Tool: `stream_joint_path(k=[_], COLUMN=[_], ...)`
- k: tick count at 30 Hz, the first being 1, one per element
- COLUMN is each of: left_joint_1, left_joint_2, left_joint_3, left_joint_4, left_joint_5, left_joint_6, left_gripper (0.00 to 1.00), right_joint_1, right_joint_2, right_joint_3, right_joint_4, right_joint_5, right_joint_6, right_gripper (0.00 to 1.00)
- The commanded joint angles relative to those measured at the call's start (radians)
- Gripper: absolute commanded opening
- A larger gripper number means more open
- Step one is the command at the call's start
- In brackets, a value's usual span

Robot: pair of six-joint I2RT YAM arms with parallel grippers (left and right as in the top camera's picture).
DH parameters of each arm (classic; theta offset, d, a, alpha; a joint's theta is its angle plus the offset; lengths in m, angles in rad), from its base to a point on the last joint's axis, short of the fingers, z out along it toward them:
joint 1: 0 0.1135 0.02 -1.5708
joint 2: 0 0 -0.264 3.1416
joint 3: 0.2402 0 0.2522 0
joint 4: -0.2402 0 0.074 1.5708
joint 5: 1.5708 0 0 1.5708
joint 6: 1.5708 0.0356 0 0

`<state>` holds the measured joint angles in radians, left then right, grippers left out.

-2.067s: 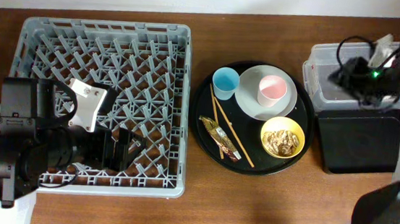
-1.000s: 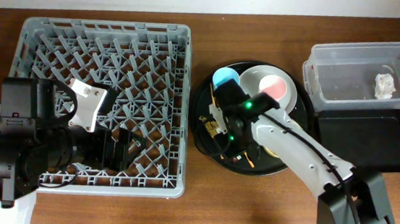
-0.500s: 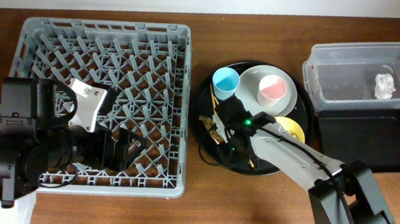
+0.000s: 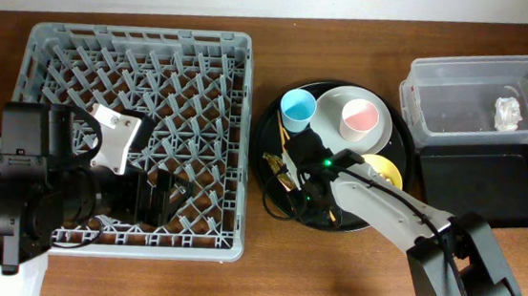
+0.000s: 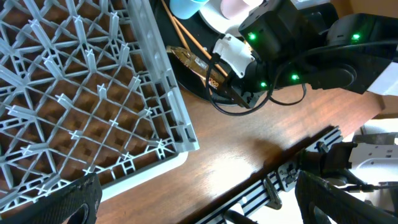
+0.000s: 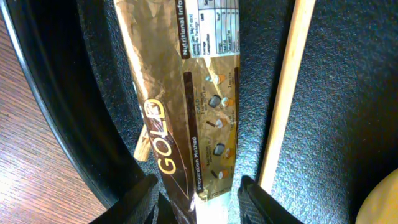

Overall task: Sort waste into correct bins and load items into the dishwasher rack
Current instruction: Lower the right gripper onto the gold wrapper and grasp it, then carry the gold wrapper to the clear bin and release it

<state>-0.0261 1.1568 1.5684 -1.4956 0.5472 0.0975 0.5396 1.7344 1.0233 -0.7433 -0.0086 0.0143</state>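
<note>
The gold-brown wrapper (image 6: 186,93) lies flat on the round black tray (image 6: 56,93), beside a wooden chopstick (image 6: 286,93). My right gripper (image 6: 200,202) is open, one finger on each side of the wrapper's near end. From overhead it (image 4: 300,195) hovers low over the wrapper (image 4: 275,166). The white tissue (image 4: 508,112) lies in the clear tub (image 4: 442,82). The yellow bowl (image 4: 389,169) is half hidden by the arm, and its food scraps are hidden. My left gripper (image 4: 162,197) is open and empty over the grey rack (image 4: 137,70).
The blue cup (image 4: 297,106) and the pink cup (image 4: 360,118) on the grey plate (image 4: 331,130) stand at the back of the round tray. The shallow black tray (image 4: 481,181) lies in front of the tub. The left wrist view shows the rack's corner (image 5: 180,124).
My right arm swung from the clear tub, where the tissue now lies, to the round tray and lowered over the wrapper. It has held still for the last half second. The left arm has not moved.
</note>
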Motion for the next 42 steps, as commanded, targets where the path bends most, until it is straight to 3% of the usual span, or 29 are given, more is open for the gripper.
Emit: stream_joint_path(k=[1,8,12,17,21,26,34,39,40,41,42], left_joint_1=[0.001,0.001,0.001,0.001,0.001,0.001,0.001,0.001,0.001,0.001,0.001], left_joint_2=[0.001,0.0,0.001,0.001,0.001,0.001,0.001,0.0,0.001,0.001,0.001], left_joint_3=[0.014,0.014,0.014,0.014,0.014,0.014,0.014,0.014,0.014,0.014,0.014], left_joint_4=[0.002,0.002,0.002,0.002,0.002,0.002,0.002,0.002,0.002,0.002,0.002], left_joint_5=[0.014,0.014,0.014,0.014,0.014,0.014,0.014,0.014,0.014,0.014,0.014], left_joint_6=[0.002,0.002,0.002,0.002,0.002,0.002,0.002,0.002,0.002,0.002,0.002], left_gripper=[0.99,0.99,0.99,0.99,0.99,0.99,0.99,0.99,0.99,0.99,0.99], right_joint_1=[0.003,0.003,0.003,-0.003,-0.084,-0.323,-0.696,-0.798,-0.809,-0.817,-0.823], right_joint_2=[-0.004,-0.004,-0.027,-0.087,-0.096,-0.08,0.11,0.291,0.311,0.321,0.324], right_joint_3=[-0.009,-0.008,0.082,0.448,0.674,0.702,0.701,0.701,0.701,0.701,0.701], right_joint_4=[-0.004,-0.004,-0.096,-0.331,-0.379,-0.312,-0.144,-0.089,-0.084,-0.078,-0.073], right_joint_5=[-0.032,-0.043,-0.043,-0.031,0.039,0.216,0.137,0.09,0.09,0.09,0.09], right_joint_6=[0.006,0.005,0.005,0.005,0.029,0.104,0.134,0.133,0.133,0.133,0.133], right_gripper=[0.39,0.04,0.04,0.04,0.04,0.04,0.04,0.04,0.09,0.26,0.68])
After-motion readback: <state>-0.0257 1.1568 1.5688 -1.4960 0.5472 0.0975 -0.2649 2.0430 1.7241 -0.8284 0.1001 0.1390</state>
